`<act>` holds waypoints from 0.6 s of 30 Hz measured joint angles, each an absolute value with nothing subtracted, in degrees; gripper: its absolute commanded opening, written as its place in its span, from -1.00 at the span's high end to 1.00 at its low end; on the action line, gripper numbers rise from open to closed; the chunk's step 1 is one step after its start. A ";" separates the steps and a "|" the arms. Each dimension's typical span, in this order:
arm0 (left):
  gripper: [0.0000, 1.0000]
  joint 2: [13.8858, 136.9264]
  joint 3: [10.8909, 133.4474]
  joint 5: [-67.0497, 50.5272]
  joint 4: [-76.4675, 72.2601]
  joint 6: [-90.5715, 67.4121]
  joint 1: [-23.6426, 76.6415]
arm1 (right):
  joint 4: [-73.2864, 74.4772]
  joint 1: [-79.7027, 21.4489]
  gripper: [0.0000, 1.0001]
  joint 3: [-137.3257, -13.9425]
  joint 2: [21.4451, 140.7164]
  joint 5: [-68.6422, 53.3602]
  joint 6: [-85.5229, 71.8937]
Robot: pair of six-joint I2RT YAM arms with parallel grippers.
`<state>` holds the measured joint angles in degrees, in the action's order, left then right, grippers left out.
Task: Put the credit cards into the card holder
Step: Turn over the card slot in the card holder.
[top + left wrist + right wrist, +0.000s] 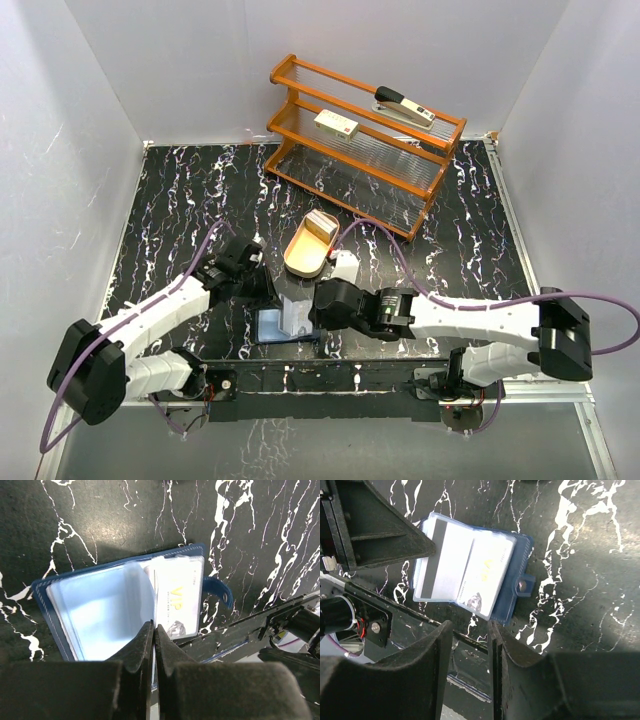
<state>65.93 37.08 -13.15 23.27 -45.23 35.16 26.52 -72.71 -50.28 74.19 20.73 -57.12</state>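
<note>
— Status? Card holder (285,322) lies open at the table's near edge, one credit card (177,597) slotted.
— yeah, left pincer (154,630) closed at its edge; right pincer (470,630) open, empty. Next card needs fetching imo.

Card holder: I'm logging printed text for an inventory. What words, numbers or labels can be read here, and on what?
"VIP": on the pale card in the open card holder.
Fine print beside it: too small to read.
Red label on the cream box: too small to read.
</note>
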 measured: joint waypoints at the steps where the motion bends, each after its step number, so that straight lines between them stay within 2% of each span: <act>1: 0.99 66.26 37.67 -12.80 23.88 -44.88 35.16 | 26.72 -72.60 0.33 -50.11 73.60 21.17 -57.12; 7: 0.91 68.29 38.48 -12.34 24.97 -44.31 35.42 | 28.40 -71.92 0.31 -49.43 70.65 22.70 -57.28; 13: 0.49 70.11 38.57 -12.08 25.08 -44.75 36.42 | 28.97 -71.81 0.27 -48.18 68.66 23.49 -57.49; 18: 0.26 70.17 38.61 -13.32 23.90 -46.87 37.41 | 29.61 -71.48 0.24 -47.88 68.16 23.97 -57.54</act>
